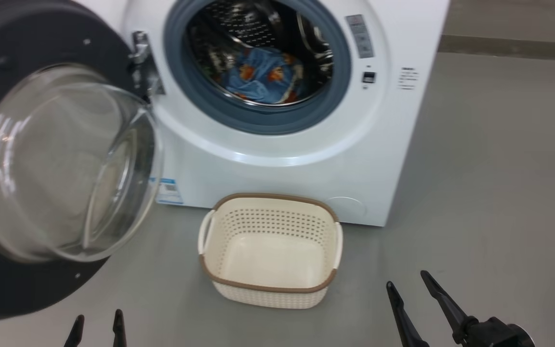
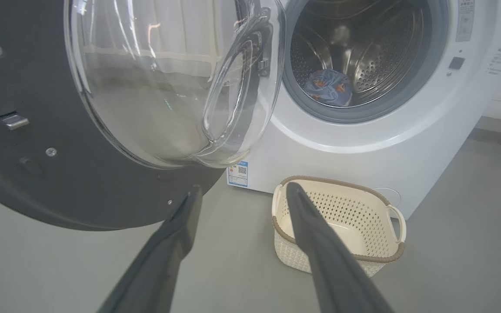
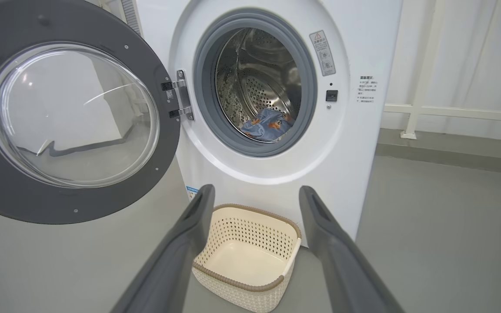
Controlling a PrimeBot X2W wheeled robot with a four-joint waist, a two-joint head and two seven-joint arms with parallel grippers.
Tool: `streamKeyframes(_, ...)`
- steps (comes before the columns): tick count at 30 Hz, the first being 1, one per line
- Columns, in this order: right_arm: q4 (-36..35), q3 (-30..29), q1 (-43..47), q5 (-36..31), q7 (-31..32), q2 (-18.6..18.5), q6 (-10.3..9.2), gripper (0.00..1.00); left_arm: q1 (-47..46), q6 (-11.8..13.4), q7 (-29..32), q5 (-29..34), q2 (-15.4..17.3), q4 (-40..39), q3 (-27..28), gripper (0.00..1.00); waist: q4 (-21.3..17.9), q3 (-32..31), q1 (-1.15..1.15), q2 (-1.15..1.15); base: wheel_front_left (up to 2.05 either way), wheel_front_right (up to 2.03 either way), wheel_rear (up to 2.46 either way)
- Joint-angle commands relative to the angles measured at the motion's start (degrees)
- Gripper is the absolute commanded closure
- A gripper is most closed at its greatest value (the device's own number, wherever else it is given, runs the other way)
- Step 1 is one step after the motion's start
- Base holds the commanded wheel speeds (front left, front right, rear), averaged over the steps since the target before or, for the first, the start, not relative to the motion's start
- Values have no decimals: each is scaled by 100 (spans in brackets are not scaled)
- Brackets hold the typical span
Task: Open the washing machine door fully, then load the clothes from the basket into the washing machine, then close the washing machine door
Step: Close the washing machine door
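The white washing machine (image 1: 301,159) stands ahead with its round black-rimmed door (image 1: 60,164) swung wide open to the left. Light blue clothes (image 1: 260,74) with orange bears lie inside the steel drum, also seen as the clothes (image 2: 328,87) and the clothes (image 3: 268,125) in the wrist views. The cream basket (image 1: 270,250) sits on the floor before the machine with nothing in it. My left gripper (image 1: 98,324) is open at the bottom left, below the door. At the bottom right, my right gripper (image 1: 407,283) is open, right of the basket. Both hold nothing.
Grey floor (image 1: 489,193) spreads to the right of the machine. A white railing and curtain (image 3: 459,87) stand behind on the right. The open door (image 2: 102,108) hangs close over the left gripper (image 2: 242,191).
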Motion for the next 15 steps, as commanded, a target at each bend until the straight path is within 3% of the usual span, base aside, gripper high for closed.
streamKeyframes(1, -104, 197, -315, -51, -28, -49, 16, 0, -84, 30, -37, 96, 57, -183, 235, 0, 579, -16, 0, 0, 0, 0, 0)
streamKeyframes(9, -23, 394, -500, -6, -28, -125, 16, 0, -20, 74, -37, 146, 57, -284, 288, 0, 1411, -106, 0, 0, 0, 0, 0)
streamKeyframes(15, 34, 612, -685, 9, -28, -181, 16, 0, 30, 117, -37, 96, 57, -378, 401, 0, 1648, -38, 0, 0, 0, 0, 0)
